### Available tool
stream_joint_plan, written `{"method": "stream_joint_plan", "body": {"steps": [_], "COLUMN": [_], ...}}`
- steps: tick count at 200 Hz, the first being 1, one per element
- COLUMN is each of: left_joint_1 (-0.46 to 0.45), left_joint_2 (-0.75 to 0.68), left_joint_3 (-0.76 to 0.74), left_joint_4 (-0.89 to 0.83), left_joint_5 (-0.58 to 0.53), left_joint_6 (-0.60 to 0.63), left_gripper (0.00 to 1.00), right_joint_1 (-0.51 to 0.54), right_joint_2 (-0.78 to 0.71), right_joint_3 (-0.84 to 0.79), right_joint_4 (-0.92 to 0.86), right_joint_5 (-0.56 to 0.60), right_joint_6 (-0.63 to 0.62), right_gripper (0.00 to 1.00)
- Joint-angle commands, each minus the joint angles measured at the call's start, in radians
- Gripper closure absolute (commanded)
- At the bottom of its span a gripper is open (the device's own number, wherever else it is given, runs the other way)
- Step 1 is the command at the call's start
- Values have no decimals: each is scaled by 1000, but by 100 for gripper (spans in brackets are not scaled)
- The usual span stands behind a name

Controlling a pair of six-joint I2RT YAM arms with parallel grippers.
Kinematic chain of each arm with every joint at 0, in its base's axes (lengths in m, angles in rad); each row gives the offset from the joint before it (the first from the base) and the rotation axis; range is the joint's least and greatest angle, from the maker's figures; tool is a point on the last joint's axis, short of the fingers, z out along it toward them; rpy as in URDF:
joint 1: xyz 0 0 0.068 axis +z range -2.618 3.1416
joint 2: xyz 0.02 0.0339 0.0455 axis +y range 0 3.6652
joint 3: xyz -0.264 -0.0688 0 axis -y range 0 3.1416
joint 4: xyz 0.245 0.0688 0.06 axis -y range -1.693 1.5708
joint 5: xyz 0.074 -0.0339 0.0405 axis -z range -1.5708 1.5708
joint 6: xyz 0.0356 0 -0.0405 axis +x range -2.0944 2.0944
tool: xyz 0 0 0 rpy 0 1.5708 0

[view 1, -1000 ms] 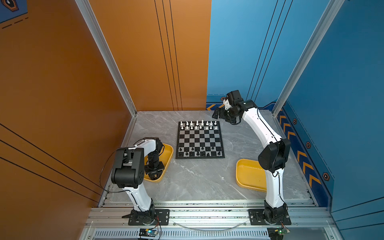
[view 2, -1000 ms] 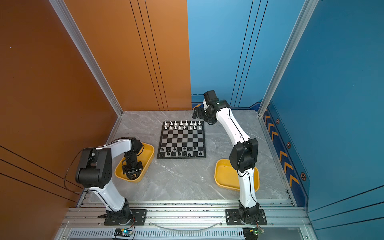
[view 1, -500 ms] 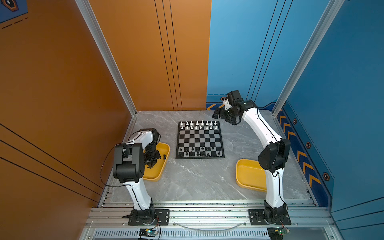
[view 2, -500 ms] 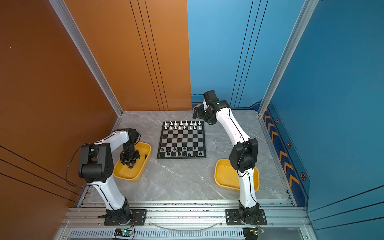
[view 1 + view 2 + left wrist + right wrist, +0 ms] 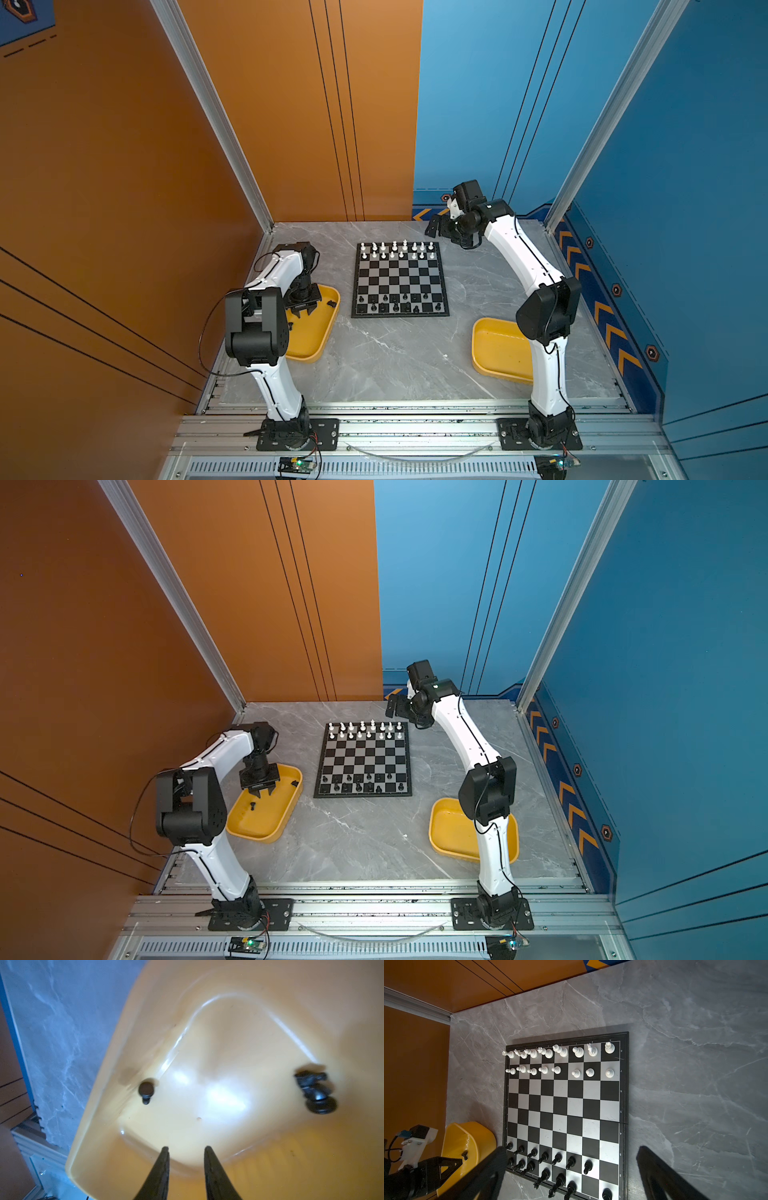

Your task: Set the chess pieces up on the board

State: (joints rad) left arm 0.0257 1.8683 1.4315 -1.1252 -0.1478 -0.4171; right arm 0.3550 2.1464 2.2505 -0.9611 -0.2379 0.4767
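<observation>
Heads up: your left gripper (image 5: pixel 185 1148) hovers empty, jaws clearly apart, over the yellow tray (image 5: pixel 286 812) left of the board (image 5: pixel 365 759) in a top view, right gripper (image 5: pixel 571 1148) gaping wide, and that toppled black knight (image 5: pixel 313 1091) hugging the tray wall could skid off a narrow pinch.

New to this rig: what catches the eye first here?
The board, mid-table, has two full far rows of white pieces and a gappy near side of black pieces. The open left gripper hangs over the left yellow tray, where two stray black chessmen lie.
</observation>
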Motion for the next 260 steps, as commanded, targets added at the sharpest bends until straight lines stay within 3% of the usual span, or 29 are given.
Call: {"method": "stream_joint_plan", "body": {"steps": [1,56,133,203,260], "left_joint_1": [-25,-81,-40,-5,-9], "left_joint_2": [43,131,191,104,127], "left_joint_3": [37,46,-7,-55,-37], "left_joint_4": [26,165,371,377,426], "left_joint_5": [70,163,237,309,364], "left_joint_6": [-2,-77,-137,-146,-197], "left_gripper": [64,57,53,53,52], "right_joint_1": [2,20,64,116,140], "right_joint_2": [0,-65,-213,-277,-287], "right_joint_3": [35,-16,-241,-351,-357], "right_joint_4": [-29,-32,70,117,127], "right_joint_5": [26,78,191,242,266], "right_joint_6": [5,-13,-20,22,20], "right_gripper": [0,0,0,0,0]}}
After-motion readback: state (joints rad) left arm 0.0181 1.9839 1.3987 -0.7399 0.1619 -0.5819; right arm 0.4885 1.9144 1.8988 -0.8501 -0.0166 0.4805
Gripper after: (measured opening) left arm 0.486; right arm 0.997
